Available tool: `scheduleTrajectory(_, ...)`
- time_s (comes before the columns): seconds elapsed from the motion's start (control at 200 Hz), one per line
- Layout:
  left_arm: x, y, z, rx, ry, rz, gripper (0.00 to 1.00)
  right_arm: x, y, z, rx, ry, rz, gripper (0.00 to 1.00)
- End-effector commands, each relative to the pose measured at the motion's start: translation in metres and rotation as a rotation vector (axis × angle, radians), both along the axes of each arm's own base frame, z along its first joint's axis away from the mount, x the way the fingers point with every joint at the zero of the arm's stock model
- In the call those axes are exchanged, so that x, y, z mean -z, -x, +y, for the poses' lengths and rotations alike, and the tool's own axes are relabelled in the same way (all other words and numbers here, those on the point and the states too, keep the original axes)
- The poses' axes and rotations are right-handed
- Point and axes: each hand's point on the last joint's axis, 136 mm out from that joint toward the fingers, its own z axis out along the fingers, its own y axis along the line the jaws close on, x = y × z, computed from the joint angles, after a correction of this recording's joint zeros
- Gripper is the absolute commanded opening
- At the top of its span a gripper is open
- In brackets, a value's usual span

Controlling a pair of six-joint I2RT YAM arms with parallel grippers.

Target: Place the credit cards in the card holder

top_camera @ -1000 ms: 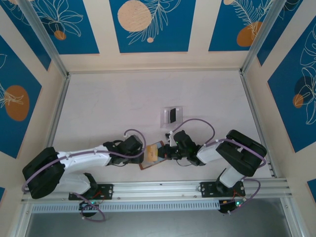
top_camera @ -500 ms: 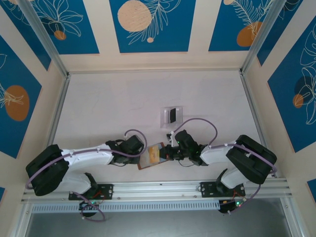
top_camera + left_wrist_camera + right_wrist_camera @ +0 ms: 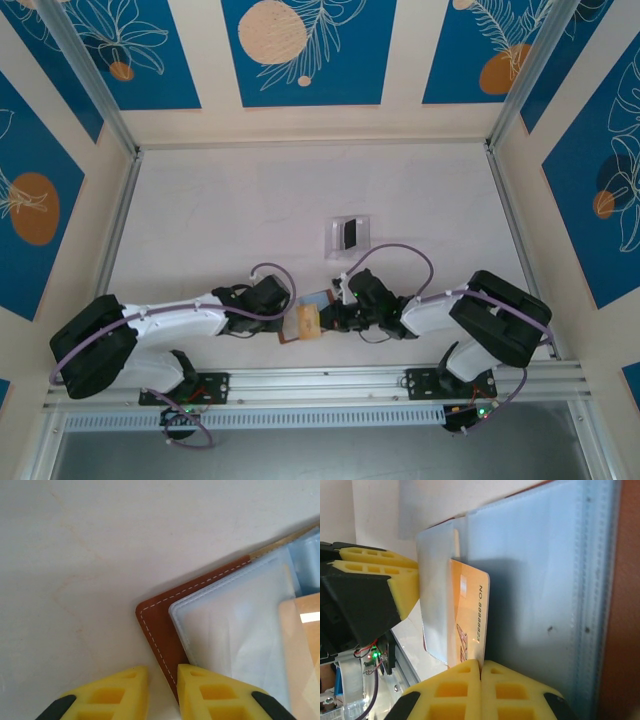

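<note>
Clerk: Largest items first.
Inspector: Table point(image 3: 220, 220), pale. Card holder point(image 3: 152, 627) lies open on it, between the two sets of jaws. Its brown corner sits just ahead of the left gripper point(image 3: 163, 677); jaws nearly closed, narrow gap, grip on the edge cannot be told.
Clerk: Smaller items?
Inspector: Clear stand point(image 3: 335, 246) with a dark card point(image 3: 349, 233), well beyond the right jaws. Yellow card point(image 3: 467, 615) clamped in the fully closed right gripper point(image 3: 481, 666), lying over the pale pockets point(image 3: 535, 580).
</note>
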Motion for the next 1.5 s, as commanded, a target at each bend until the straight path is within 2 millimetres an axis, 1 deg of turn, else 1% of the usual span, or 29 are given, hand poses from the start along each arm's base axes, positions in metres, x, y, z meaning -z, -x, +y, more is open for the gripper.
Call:
scheduleTrajectory(0.0,0.03,0.019,0.006,0.013,-0.024,0.077,0.21,0.017,0.007,-0.006,0.009,0.056,0.037,0.0)
scheduleTrajectory(0.115,0.031,0.02,0.006,0.014,-0.023,0.076,0.21,0.018,0.004,-0.004,0.006,0.059,0.035,0.0)
scheduleTrajectory(0.385,0.034,0.022,0.007,0.012,-0.022,0.082,0.21,0.01,-0.02,-0.001,0.007,0.066,0.013,0.0)
scheduleTrajectory(0.545,0.036,0.022,0.009,0.014,-0.032,0.084,0.21,0.012,-0.028,0.0,0.002,0.072,0.016,0.0)
scheduleTrajectory(0.655,0.036,0.022,0.008,0.016,-0.031,0.084,0.21,0.013,-0.027,0.006,-0.02,0.067,0.021,0.0)
scheduleTrajectory(0.795,0.038,0.023,0.009,0.014,-0.033,0.086,0.21,0.016,-0.021,0.013,-0.058,0.071,0.025,0.0)
scheduleTrajectory(0.94,0.039,0.023,0.01,0.016,-0.038,0.085,0.21,0.021,-0.016,0.011,-0.089,0.093,0.028,0.0)
scheduleTrajectory(1.025,0.039,0.023,0.011,0.015,-0.039,0.084,0.21,0.02,-0.013,0.012,-0.11,0.096,0.027,0.0)
scheduleTrajectory(1.215,0.04,0.022,0.009,0.021,-0.039,0.082,0.22,0.017,-0.011,0.026,-0.167,0.094,0.021,0.0)
scheduleTrajectory(1.401,0.041,0.022,0.01,0.023,-0.046,0.083,0.22,0.024,-0.007,0.03,-0.208,0.106,0.042,0.0)
scheduleTrajectory(1.496,0.041,0.022,0.011,0.024,-0.049,0.082,0.22,0.024,-0.005,0.033,-0.227,0.104,0.047,0.0)
